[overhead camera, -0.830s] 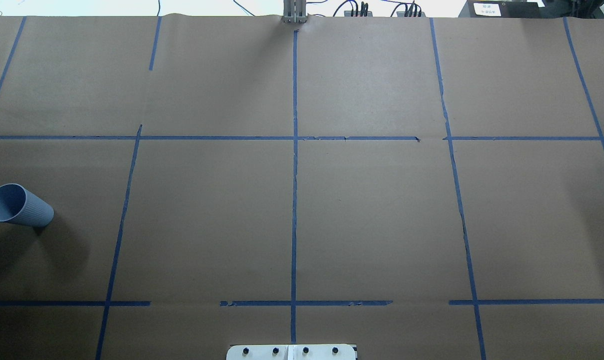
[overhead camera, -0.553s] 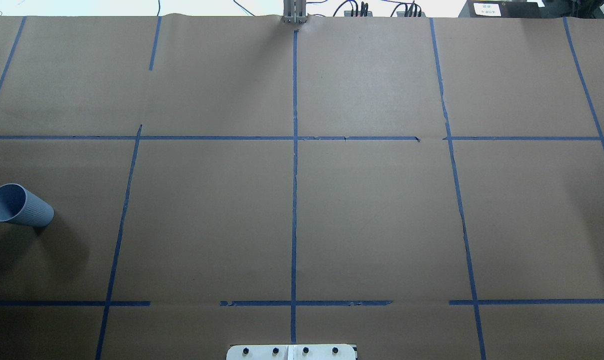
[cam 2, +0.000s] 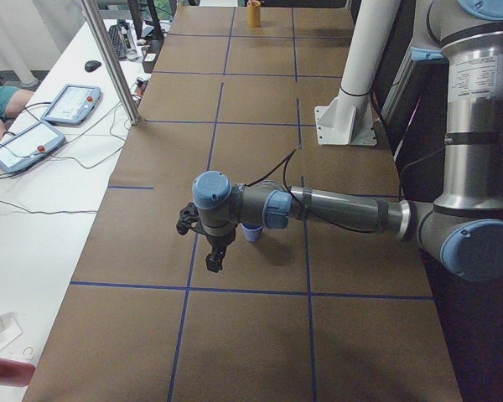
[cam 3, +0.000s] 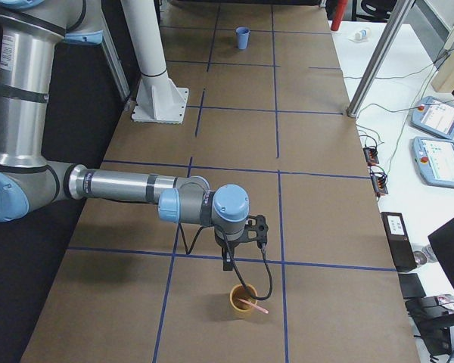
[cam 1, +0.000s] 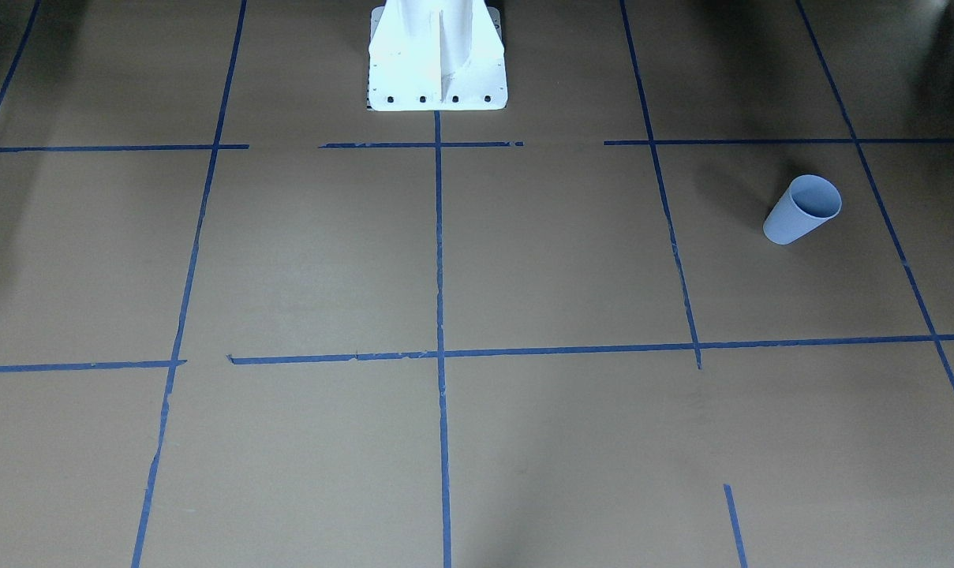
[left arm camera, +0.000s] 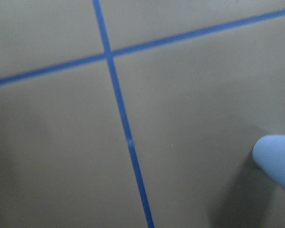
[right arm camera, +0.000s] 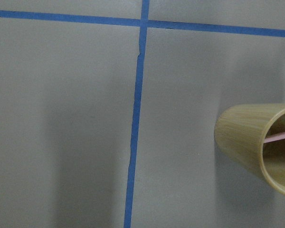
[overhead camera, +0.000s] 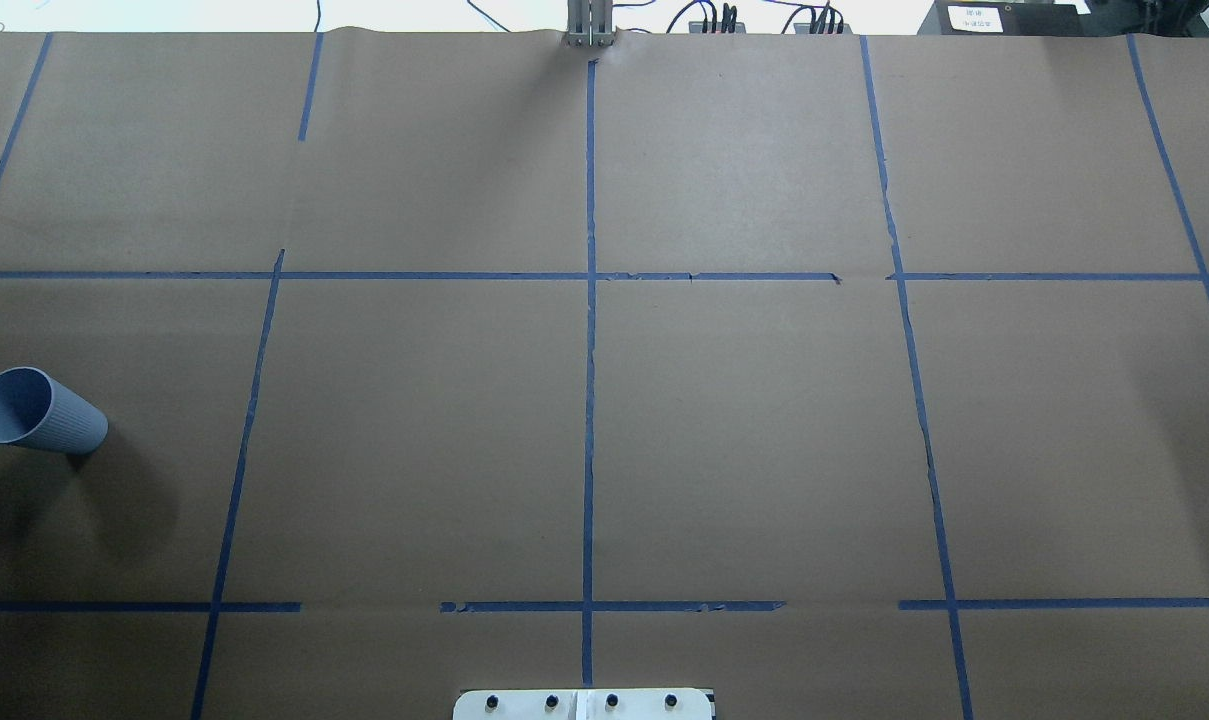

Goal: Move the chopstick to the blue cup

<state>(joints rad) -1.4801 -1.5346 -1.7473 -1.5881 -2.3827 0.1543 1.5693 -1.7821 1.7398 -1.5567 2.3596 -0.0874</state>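
**A:** Item one, grippers?
**B:** Right gripper (cam 3: 228,261), left gripper (cam 2: 211,265): I cannot tell either finger gap (side views only).
**A:** Cups?
**B:** Blue cup (overhead camera: 39,412) beside left fingers.
**A:** Chopstick (cam 3: 253,306)?
**B:** Tilted in tan cup (cam 3: 237,304), near right fingers.

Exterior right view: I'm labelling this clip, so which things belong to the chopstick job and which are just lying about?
Job: chopstick; tan cup holding it; blue cup at the table's far end.
Lying about: teach pendants and small black box on the side bench.
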